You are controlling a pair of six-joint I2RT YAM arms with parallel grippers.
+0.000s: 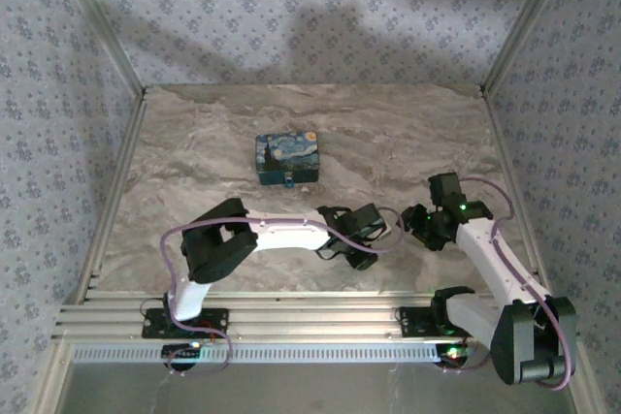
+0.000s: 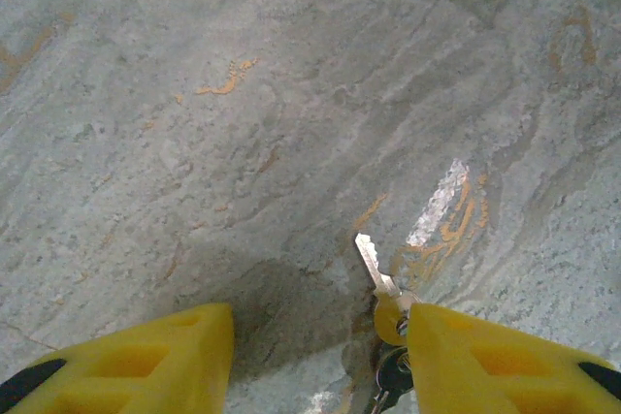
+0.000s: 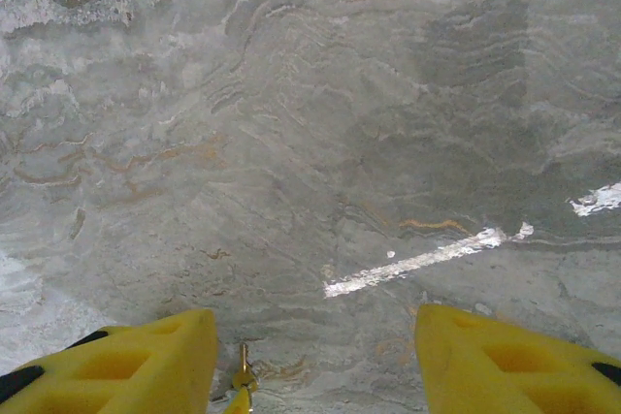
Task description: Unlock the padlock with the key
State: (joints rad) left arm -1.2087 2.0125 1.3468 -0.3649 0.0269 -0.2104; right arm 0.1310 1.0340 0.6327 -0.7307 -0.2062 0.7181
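Currently low over the grey marbled tabletop (image 2: 243, 94), left jaws released with the small silver yellow-capped key (image 2: 369, 261) lying against one finger; right jaws released too, grasping nothing. Tiny grey-blue metal padlock (image 1: 290, 181) well apart at 10 o'clock, fronting the blue starry-night painted box (image 1: 287, 152). Risks shoving the off-centre key aside on closing, or pinching only its ring.

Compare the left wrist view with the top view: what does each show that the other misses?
Left wrist: a key lying on the surface, silver blade pointing away, its yellow head against one yellow finger. Top: the painted box farther back and the right gripper. Shared: the marbled table and the left gripper, its jaws apart in the wrist view.
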